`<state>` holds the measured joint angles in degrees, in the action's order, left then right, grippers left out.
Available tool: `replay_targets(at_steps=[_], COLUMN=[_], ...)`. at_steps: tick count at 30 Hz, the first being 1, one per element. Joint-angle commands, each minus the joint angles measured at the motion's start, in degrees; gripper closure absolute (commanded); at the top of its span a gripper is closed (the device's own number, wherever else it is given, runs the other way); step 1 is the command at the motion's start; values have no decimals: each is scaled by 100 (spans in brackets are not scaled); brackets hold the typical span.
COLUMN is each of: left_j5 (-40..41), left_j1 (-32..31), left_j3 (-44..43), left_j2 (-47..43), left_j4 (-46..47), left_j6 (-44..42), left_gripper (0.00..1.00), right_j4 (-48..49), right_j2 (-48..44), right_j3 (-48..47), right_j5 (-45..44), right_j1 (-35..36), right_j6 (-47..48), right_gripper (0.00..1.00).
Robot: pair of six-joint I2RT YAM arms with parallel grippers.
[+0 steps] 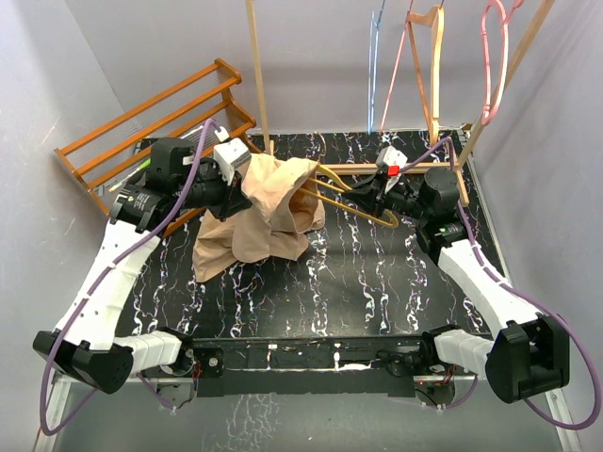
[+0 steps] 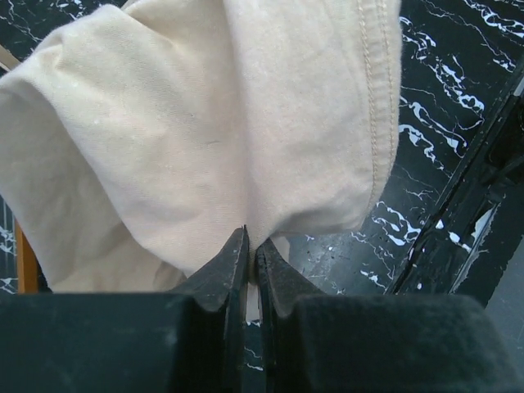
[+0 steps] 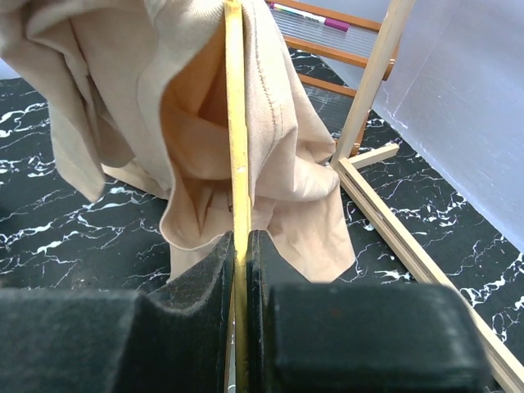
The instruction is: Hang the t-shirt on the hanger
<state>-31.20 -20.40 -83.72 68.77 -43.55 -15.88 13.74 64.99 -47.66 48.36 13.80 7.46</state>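
Observation:
The tan t-shirt (image 1: pixel 268 212) hangs bunched above the black marbled table, its lower part resting on the surface. My left gripper (image 1: pixel 236 174) is shut on a pinch of its fabric (image 2: pixel 246 123), with the jaw tips (image 2: pixel 250 241) closed on the cloth. The mustard-yellow hanger (image 1: pixel 353 198) lies level, one end pushed into the shirt's opening. My right gripper (image 1: pixel 384 193) is shut on the hanger's thin bar (image 3: pixel 237 164), which runs straight up from the jaws (image 3: pixel 241 246) into the shirt (image 3: pixel 196 123).
An orange wooden rack (image 1: pixel 151 127) stands at the back left. A light wooden frame (image 1: pixel 443 169) with upright posts stands at the back right, holding blue (image 1: pixel 375 56), wooden (image 1: pixel 431 56) and pink (image 1: pixel 495 56) hangers. White walls close in on both sides.

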Motion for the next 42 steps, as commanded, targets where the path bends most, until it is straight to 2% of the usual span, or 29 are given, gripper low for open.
replay_targets(at_steps=[1, 5, 8, 10, 16, 20, 27, 31, 38, 42], left_j5=[-218, -107, 168, 379, 350, 61, 566, 1143, 2052, 2435], left_j1=[37, 39, 40, 38, 28, -135, -1083, -1480, -1710, -1832], left_j3=[202, 350, 383, 331, 376, 170, -101, -85, -188, -91], left_j2=[11, 52, -12, -61, -138, 150, 638, 843, 1204, 1307], left_j4=[472, 743, 1015, 1210, 2011, 2358, 2786, 2860, 3000, 3040], left_j6=[12, 49, 69, 48, -318, 3, 562, 787, 1048, 1048], left_gripper=[84, 57, 30, 22, 20, 22, 27, 30, 40, 40], right_j4=[1008, 1079, 1061, 1054, 1061, 1032, 746, 756, 831, 902], right_j2=[-257, -244, -235, -204, -5, 135, 164, 211, 229, 232], right_j3=[7, -15, -7, -4, -155, -221, -285, -292, -231, -209], right_j5=[55, 142, 186, 212, 375, 385, 155, 137, 113, 108], right_j1=[-65, -65, -65, -63, -62, -62, -63, -64, -62, -68], right_j6=[-261, -306, -318, -320, -354, -375, -185, -210, -240, -263], right_gripper=[92, 92, 92, 92, 92, 92, 92, 92, 92, 92])
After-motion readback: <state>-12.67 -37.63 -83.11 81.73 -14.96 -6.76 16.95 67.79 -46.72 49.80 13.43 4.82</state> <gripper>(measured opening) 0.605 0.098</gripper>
